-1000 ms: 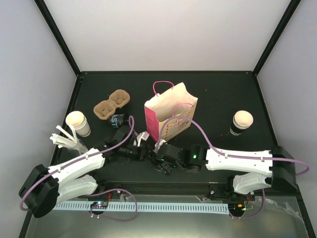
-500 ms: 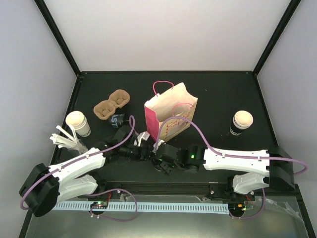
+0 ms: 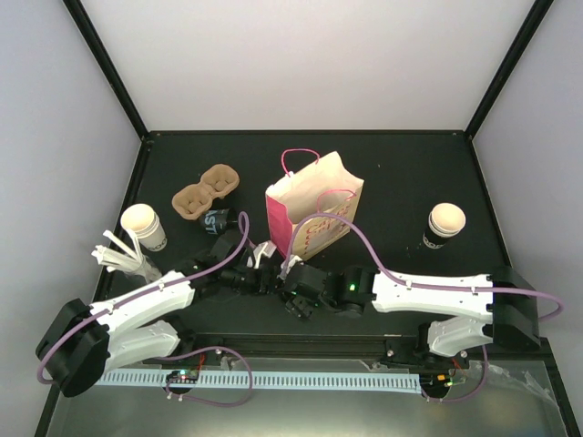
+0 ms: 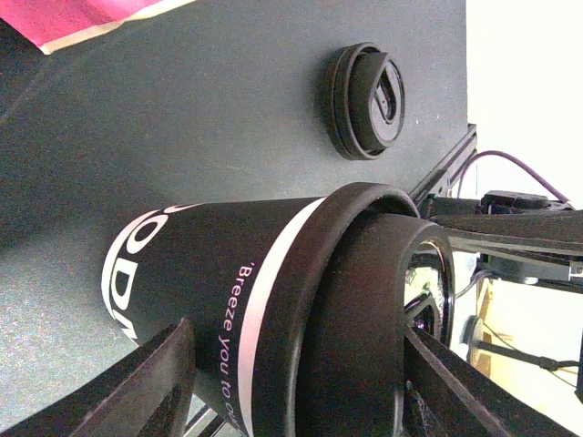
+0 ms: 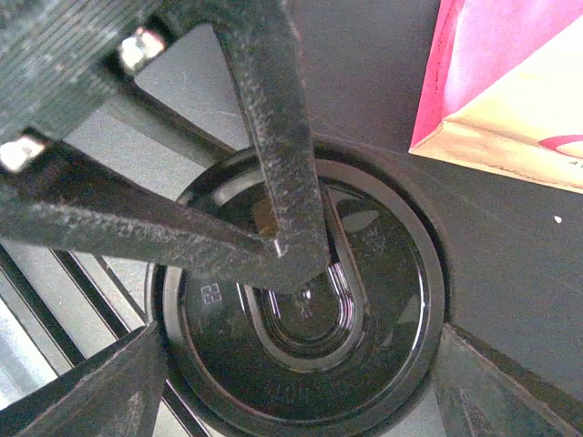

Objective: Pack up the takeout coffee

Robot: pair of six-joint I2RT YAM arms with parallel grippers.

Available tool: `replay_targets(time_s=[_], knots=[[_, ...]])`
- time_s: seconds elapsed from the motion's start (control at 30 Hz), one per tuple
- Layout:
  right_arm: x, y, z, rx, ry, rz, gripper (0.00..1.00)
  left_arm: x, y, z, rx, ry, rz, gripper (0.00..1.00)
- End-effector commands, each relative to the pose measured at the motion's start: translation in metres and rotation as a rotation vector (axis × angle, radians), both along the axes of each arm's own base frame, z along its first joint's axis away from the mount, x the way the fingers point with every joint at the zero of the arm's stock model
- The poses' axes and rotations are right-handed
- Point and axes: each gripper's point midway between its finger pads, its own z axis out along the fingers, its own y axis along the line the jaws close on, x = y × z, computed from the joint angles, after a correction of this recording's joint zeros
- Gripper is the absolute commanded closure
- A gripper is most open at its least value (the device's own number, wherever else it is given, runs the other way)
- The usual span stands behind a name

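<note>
My left gripper (image 3: 263,274) (image 4: 299,350) is shut on a black paper cup (image 4: 196,273) with a white band and a black lid (image 4: 351,300). One left finger lies across the lid's top in the right wrist view. My right gripper (image 3: 293,289) (image 5: 301,369) is closed on that lid's (image 5: 364,364) rim from both sides. Both grippers meet in front of the pink and white paper bag (image 3: 314,214). Two open cups with cream-white tops stand apart, one at the left (image 3: 143,225) and one at the right (image 3: 445,222). The brown two-cup tray (image 3: 206,191) stands empty at the back left.
A spare black lid (image 4: 369,98) lies on the table near the front edge. Another black cup (image 3: 216,220) lies by the tray. White stirrers (image 3: 120,255) lie at the far left. The bag's corner shows in the left wrist view (image 4: 82,18) and the right wrist view (image 5: 510,91).
My right arm has shifted a little to the left, closer to the left gripper. The left arm and the cups on the table have not moved.
</note>
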Motion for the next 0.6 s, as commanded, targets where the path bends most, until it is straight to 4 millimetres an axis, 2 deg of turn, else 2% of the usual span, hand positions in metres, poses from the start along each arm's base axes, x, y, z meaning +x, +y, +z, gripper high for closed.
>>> replay_targets(time_s=[0.0, 0.2, 0.57], knots=[[0.001, 0.009, -0.004, -0.022, -0.001, 0.007, 0.19, 0.001, -0.003, 0.003, 0.01, -0.001, -0.002, 0.39], [0.002, 0.012, -0.015, -0.039, 0.01, -0.005, 0.23, 0.0, -0.003, 0.003, 0.007, -0.001, 0.0, 0.39], [0.006, 0.011, -0.023, -0.061, 0.002, -0.032, 0.2, 0.0, -0.005, 0.006, -0.004, -0.002, -0.004, 0.39]])
